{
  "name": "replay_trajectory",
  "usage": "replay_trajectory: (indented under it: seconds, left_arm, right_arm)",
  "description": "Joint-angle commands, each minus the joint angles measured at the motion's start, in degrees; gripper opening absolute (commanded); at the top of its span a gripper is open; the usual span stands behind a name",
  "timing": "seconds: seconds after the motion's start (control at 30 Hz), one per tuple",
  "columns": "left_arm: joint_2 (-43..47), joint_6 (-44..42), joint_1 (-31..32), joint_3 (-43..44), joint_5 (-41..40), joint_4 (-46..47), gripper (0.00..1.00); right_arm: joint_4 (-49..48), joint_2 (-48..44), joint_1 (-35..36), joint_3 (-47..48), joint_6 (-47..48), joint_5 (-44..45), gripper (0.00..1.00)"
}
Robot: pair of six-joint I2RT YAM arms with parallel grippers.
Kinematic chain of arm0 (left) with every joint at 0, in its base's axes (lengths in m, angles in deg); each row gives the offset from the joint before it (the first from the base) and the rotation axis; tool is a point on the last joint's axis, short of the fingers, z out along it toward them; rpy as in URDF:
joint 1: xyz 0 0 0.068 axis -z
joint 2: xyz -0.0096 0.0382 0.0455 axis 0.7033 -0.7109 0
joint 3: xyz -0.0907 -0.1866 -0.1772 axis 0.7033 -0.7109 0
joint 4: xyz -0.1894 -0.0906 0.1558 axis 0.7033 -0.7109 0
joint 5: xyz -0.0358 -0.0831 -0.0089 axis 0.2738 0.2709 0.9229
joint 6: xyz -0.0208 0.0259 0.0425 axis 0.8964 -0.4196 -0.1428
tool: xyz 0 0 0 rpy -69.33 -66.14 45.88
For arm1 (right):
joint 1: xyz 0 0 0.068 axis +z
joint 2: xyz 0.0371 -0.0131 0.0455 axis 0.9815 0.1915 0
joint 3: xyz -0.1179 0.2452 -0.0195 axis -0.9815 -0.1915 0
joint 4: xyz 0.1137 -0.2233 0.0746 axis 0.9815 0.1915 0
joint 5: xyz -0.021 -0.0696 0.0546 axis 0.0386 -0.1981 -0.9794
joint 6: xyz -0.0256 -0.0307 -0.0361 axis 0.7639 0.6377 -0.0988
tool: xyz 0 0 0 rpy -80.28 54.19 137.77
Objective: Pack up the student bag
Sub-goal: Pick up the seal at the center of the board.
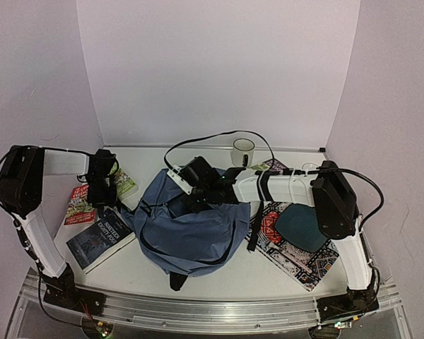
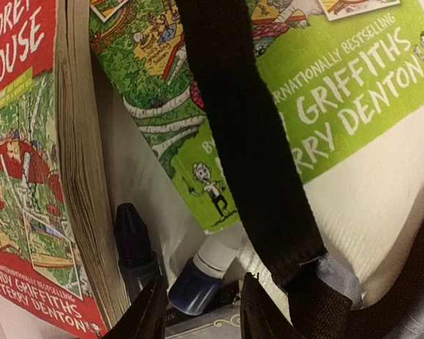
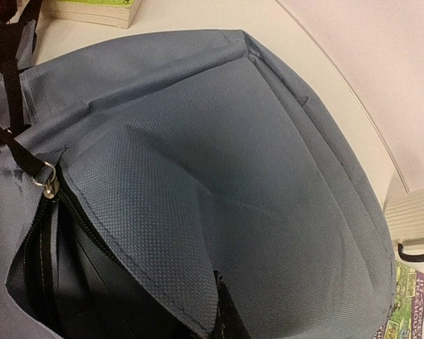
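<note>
The student bag [image 1: 191, 233] lies slumped in the middle of the table, slate-blue with black straps. My right gripper [image 1: 198, 189] is shut on the fabric edge of its opening, and the right wrist view shows that lip [image 3: 162, 240] pinched at the bottom, with the dark lining and zipper beside it. My left gripper [image 1: 102, 192] hangs over the books at the left. In the left wrist view its jaws [image 2: 201, 286] stand open on either side of a white marker with a blue cap [image 2: 198, 279]. A black bag strap [image 2: 247, 141] crosses in front.
A red book [image 2: 21, 176], a green book [image 2: 325, 92] and a dark pen [image 2: 133, 244] lie round the marker. A dark-covered book [image 1: 99, 239] sits nearer the front. A patterned cloth mat [image 1: 297, 258] with a teal object [image 1: 300, 227] lies on the right, and a white mug [image 1: 244, 150] at the back.
</note>
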Motion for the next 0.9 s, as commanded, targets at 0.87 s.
replay_trajectory:
  seconds: [0.87]
  left_arm:
    - [9.79,7.01,-0.66,1.63,19.74,-0.68,0.05]
  right_arm:
    - [1.41,-4.23,0.50,3.75,-2.64,1.05,0.00]
